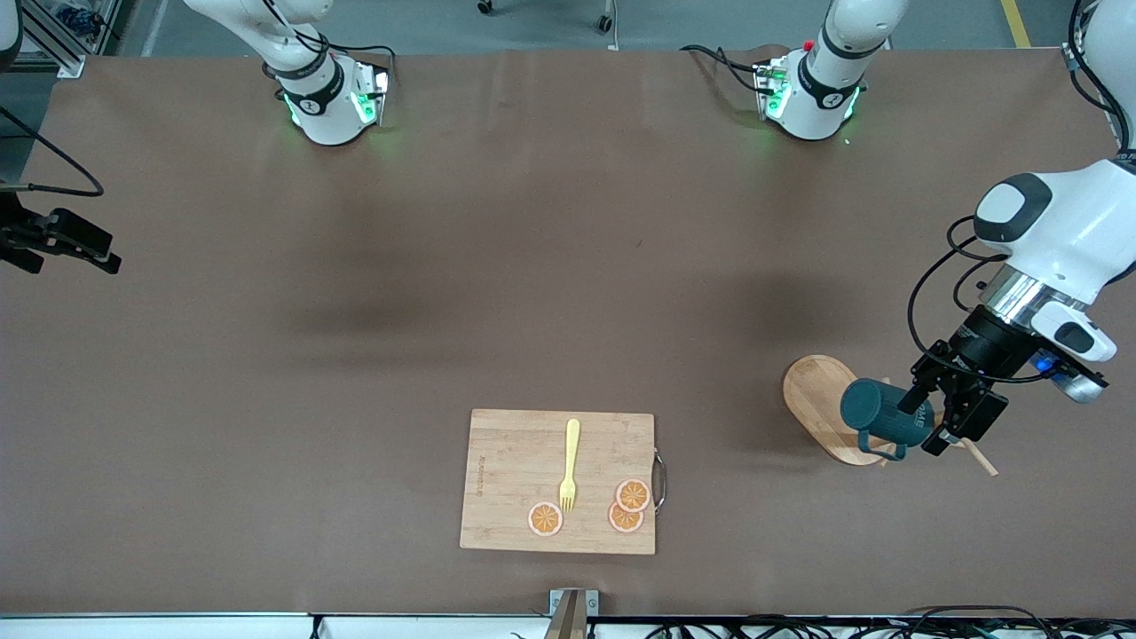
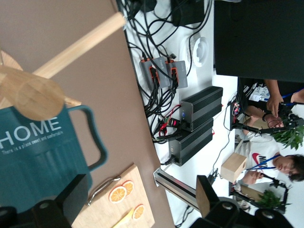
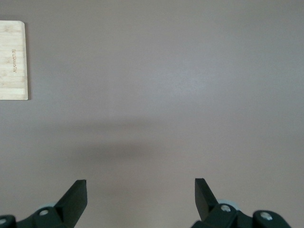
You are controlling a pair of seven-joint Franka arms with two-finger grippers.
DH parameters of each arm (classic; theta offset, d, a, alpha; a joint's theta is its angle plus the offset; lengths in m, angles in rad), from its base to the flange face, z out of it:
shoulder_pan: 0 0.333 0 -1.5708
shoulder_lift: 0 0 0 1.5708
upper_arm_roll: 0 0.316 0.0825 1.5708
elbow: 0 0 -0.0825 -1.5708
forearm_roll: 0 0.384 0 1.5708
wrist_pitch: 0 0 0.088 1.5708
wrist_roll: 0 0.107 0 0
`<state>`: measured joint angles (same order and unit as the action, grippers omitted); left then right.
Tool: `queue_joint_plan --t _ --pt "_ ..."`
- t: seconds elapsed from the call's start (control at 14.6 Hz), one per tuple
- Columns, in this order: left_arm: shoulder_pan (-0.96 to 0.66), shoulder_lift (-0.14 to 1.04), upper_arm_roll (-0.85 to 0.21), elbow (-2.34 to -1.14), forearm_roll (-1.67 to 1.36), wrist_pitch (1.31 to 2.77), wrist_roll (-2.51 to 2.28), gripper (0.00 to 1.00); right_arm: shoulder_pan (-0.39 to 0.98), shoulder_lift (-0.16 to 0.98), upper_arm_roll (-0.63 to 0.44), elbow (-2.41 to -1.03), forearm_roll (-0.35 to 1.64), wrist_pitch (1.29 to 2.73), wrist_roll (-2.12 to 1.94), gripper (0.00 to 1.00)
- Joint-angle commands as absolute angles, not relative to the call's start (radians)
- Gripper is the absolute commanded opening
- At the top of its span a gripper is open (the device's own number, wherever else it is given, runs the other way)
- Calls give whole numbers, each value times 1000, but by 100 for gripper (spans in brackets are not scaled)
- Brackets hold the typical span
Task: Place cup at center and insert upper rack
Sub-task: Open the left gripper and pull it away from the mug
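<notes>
At lower right of the front view, our left gripper (image 1: 934,424) is spread around the cup (image 1: 883,416), which hangs tilted on the upper rack (image 1: 821,401). Our right gripper (image 3: 141,197) waits with fingers apart over bare table (image 1: 444,266).

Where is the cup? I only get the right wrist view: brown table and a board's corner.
Observer: The cup is by the rack, at the left arm's end of the table.
Operator: Is anything holding it?
Observer: The left gripper is at the cup with its fingers open, so it has no grip.
Operator: And the arm carrying my camera?
Observer: The right gripper waits, open, over the right arm's end of the table.
</notes>
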<state>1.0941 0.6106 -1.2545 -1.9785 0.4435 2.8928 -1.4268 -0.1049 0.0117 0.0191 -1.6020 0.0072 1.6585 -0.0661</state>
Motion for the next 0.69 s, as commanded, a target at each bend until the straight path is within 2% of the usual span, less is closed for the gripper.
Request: queue_joint_plan --t 0.0,0.27,0.62 --pt "1097 457 -1261 -1933 439 2751 -1332 100 -101 12 21 -1591 -9 1655 -66 100" --pt "1095 456 -1287 -1777 439 2449 -1079 100 -100 14 21 -1592 -9 1655 -66 100" --pt "1097 417 -1304 -1697 439 2209 -728 100 -104 12 21 -1592 -9 1655 -66 100"
